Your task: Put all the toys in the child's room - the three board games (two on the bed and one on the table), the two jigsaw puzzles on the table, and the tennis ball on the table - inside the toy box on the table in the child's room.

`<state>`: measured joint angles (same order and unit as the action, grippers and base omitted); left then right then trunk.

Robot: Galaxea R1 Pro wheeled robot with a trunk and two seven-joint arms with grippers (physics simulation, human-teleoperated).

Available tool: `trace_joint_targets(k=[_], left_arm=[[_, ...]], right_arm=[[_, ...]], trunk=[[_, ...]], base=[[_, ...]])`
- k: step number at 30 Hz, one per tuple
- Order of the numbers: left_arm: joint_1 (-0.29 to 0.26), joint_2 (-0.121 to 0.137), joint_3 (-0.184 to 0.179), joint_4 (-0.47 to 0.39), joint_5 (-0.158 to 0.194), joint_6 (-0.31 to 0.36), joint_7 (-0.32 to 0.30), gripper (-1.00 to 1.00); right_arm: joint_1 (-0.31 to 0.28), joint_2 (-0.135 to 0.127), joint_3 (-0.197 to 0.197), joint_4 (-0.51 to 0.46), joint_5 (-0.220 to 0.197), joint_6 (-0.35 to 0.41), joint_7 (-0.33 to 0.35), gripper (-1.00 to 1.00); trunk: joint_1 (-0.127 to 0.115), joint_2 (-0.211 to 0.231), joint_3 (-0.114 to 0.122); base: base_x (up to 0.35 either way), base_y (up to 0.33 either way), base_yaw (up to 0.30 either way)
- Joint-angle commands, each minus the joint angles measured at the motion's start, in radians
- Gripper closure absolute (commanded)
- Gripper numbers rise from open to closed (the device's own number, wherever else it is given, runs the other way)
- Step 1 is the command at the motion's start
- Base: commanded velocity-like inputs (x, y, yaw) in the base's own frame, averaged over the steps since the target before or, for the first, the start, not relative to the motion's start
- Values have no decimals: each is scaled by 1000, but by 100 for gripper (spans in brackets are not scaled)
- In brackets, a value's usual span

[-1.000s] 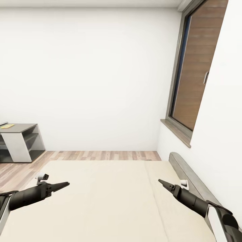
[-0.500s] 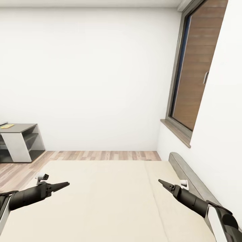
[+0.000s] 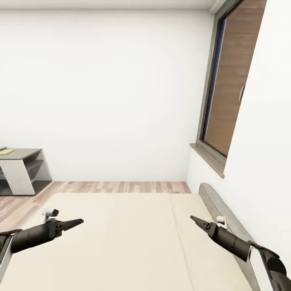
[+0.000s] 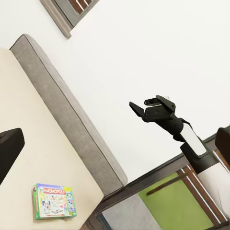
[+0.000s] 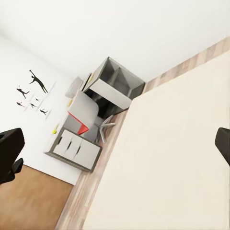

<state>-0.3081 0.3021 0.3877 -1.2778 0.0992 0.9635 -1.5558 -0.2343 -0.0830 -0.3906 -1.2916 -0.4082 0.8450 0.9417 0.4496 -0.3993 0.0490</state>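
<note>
A green-white board game (image 4: 53, 201) with a red band lies flat on the bed's beige mattress (image 3: 121, 234), near the headboard (image 4: 62, 110), and shows in the left wrist view. My left gripper (image 3: 80, 221) hovers over the bed's left side. Its fingers (image 4: 9, 151) stand wide apart with nothing between them. Over the right side, by the headboard (image 3: 220, 210), my right gripper (image 3: 193, 218) is open and empty too. The table (image 5: 76, 146) stands far off against the wall, and its cabinet end (image 3: 24, 169) carries a flat yellow thing (image 3: 7, 151).
A window (image 3: 230, 89) with a sill fills the right wall. Wood floor (image 3: 121, 186) runs between the bed's far edge and the white back wall. A red chair (image 5: 81, 125) stands at the table, with dark figure stickers (image 5: 33, 93) on the wall above.
The whole head picture has shifted a little to the left, so the camera has slid slightly right. Both arms keep the same pose and both grippers stay open.
</note>
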Motion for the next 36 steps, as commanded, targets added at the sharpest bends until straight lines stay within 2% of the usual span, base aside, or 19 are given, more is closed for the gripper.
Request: trace_joint_targets(k=[1,17,27,36], left_arm=[[0,0,0,0,-1,11,-4,-100],[0,0,0,0,-1,11,-4,-100],[0,0,0,0,-1,11,-4,-100],[0,0,0,0,-1,11,-4,-100]], right_arm=[[0,0,-1,0,-1,5,2,-100],[0,0,-1,0,-1,5,3,-100],[0,0,-1,0,0,5,3,-100],[0,0,-2,0,2,5,3,-100]], trunk=[[0,-1,0],[0,-1,0],[0,-1,0],[0,-1,0]], base=[[0,-65,0],[0,-17,0],[0,-164,0],[0,-34,0]])
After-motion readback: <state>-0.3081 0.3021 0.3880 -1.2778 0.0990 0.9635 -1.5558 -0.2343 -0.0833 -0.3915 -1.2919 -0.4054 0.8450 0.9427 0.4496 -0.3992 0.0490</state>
